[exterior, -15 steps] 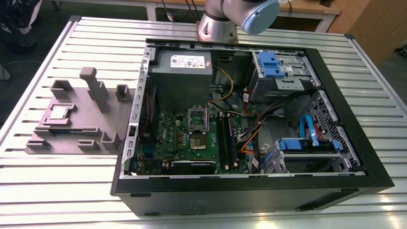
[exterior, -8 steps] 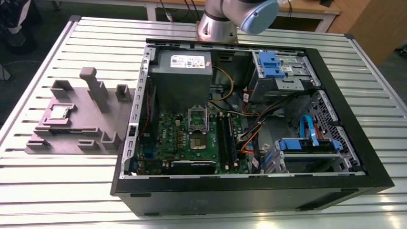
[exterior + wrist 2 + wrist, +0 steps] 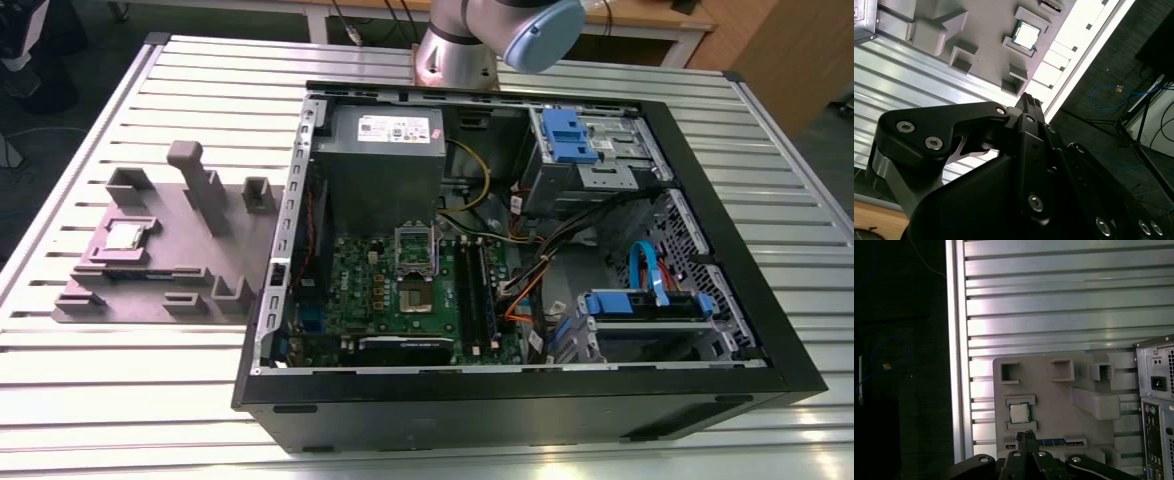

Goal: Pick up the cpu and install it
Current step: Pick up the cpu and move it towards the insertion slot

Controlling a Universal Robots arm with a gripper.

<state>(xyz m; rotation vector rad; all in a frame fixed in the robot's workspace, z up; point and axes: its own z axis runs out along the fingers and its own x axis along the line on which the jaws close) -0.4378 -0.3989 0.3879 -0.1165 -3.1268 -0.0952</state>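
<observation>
The pincer has its two tips pressed together and holds nothing. The cpu lies ahead of those tips and lower down, apart from them, flat in its seat on the grey-mauve tray, metal top up. The tray rests on the ribbed worktop.

In the exterior view the cpu sits in the tray, beside the open computer case.

I judge the chip light and stiff, and its polished top is likely slippery. Its underside is probably delicate, so it wants a gentle grip on two opposite thin edges, never pressure on the faces. Two low blocks of the tray hug two of its sides. The other two sides look free, and those are the place to take hold.

Counted: one pincer, one cpu, one tray, one computer case, one worktop.
</observation>
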